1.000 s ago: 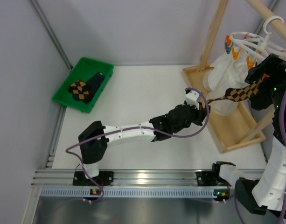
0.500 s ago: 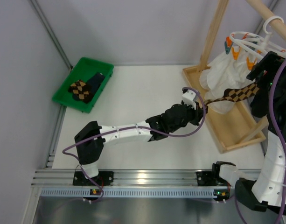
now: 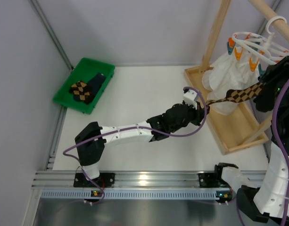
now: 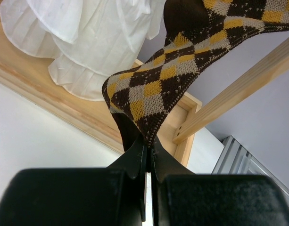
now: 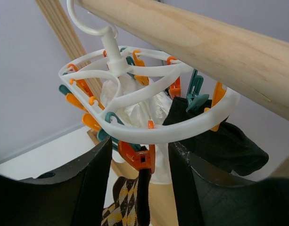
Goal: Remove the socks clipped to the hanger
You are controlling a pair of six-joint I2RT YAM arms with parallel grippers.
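Observation:
An argyle sock [image 3: 235,96] stretches taut from the white round hanger [image 3: 251,45] down-left to my left gripper [image 3: 203,105]. In the left wrist view that gripper [image 4: 148,141] is shut on the toe end of the argyle sock [image 4: 172,80]. The right wrist view shows the sock's cuff held in an orange clip [image 5: 143,158] under the hanger ring [image 5: 182,133]. My right gripper [image 5: 140,144] stands open with one jaw on each side of that clip, a gap on both sides. A plain dark sock [image 5: 219,147] hangs from a teal clip [image 5: 196,93].
A green tray [image 3: 64,100] at the far left holds an argyle sock [image 3: 80,90] and a dark one. A white cloth [image 3: 224,77] hangs from the hanger. The hanger's hook sits on a wooden beam [image 5: 205,42] of the rack, above its base tray [image 3: 231,139].
My left gripper has stayed almost still with the sock's toe, keeping it taut. The right arm has moved a little beside the hanger.

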